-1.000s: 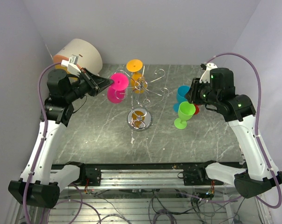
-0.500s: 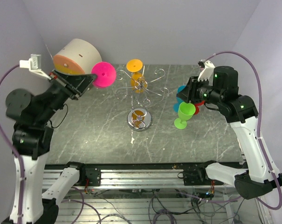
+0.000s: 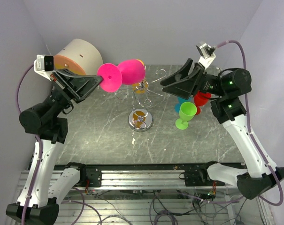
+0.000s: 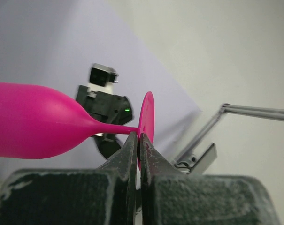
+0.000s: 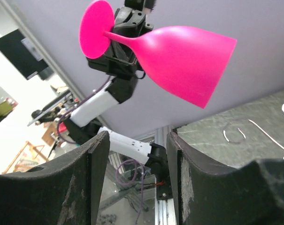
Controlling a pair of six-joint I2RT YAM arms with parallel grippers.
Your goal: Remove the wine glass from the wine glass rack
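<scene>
Held the bright pink plastic wine glass (image 3: 131,71) in the air by its foot disc, left jaws closed tight on its rim. Bowl pointed sideways across those jaws, lying roughly level. Hung well apart from the silver wire wine glass rack (image 3: 140,123) with its round chrome base, down on the grey marbled tabletop (image 3: 99,136), below and ahead of the left jaws.

Found the right jaws spread wide and empty, facing the bowl's mouth; from there, glass ahead of and above the gap.

Judged the lift-off done and the carrying-away in hand, perhaps a pass across. Needed a firm, unchanging pinch, since a thin disc with a heavy bowl out to the side could swivel between flat pads. Needed no wrist roll, and a path above the rack's curled hooks. Needed the right jaws brought level with the glass before any closing, and no drop toward the green plastic goblet (image 3: 187,111) beneath them.

Left arm (image 3: 38,117) reared high, elbow sharply bent, wrist reaching toward the right jaws. Right arm (image 3: 235,108) likewise raised, wrist levelled back toward the left jaws.
</scene>
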